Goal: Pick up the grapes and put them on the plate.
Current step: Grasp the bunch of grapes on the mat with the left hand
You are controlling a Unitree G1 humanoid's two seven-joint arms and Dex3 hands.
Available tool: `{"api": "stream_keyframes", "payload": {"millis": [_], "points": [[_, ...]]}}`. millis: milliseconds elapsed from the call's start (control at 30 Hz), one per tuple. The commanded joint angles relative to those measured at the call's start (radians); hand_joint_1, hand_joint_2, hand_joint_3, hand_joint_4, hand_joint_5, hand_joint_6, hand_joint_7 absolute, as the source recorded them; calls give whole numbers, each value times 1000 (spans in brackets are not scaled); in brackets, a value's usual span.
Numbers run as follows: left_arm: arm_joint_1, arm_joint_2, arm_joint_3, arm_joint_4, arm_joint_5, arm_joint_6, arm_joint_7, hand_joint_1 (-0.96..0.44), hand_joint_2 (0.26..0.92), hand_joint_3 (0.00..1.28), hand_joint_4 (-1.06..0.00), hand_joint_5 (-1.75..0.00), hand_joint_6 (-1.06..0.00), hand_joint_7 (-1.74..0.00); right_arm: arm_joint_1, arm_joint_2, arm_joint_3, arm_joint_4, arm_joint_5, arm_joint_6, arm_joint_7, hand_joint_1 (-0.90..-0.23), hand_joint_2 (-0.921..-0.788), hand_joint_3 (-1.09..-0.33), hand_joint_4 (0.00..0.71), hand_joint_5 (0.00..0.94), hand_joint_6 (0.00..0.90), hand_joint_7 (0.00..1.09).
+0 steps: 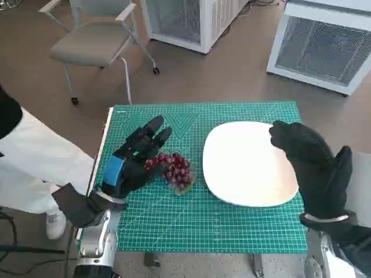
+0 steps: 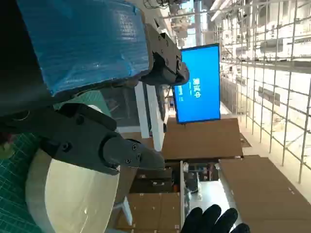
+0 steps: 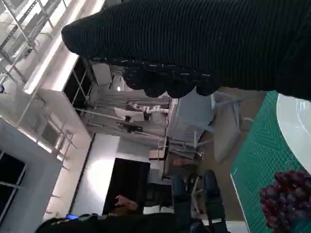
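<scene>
Head view: the white plate [image 1: 246,168] fills centre-right of the frame, the gloved right hand [image 1: 310,162] spread and empty over its right edge. Left of centre, the left hand [image 1: 134,159], fingers apart and empty, hovers above the grapes [image 1: 175,169] on the green mat [image 1: 232,223]. A loose grasp could shed grapes.

My left robot hand [image 1: 134,159] covering the grapes' [image 1: 175,169] left side, without touching them, my right robot hand [image 1: 316,165] hiding the plate's [image 1: 243,162] right rim, chair [image 1: 95,37] cut off at upper left of the frame.
</scene>
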Motion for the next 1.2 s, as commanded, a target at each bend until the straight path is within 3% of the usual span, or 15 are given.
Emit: {"api": "stream_keyframes", "payload": {"millis": [33, 800, 1200], "points": [[3, 8, 3, -6, -4, -7, -9, -493, 921, 76, -406, -1, -482, -3, 21, 3, 0, -3, 6, 15, -2, -443, -921, -648, 443, 615, 181, 934], [44, 5, 0, -32, 8, -33, -10, -511, 921, 83, -404, 0, -473, 0, 67, 18, 15, -30, -19, -10, -9, -441, -921, -656, 431, 628, 177, 953], [46, 6, -1, -17, 18, -53, -9, -498, 921, 90, -402, 0, -471, 0, 71, 13, 17, -21, -11, -23, 0, -454, -921, -653, 419, 638, 158, 960]]}}
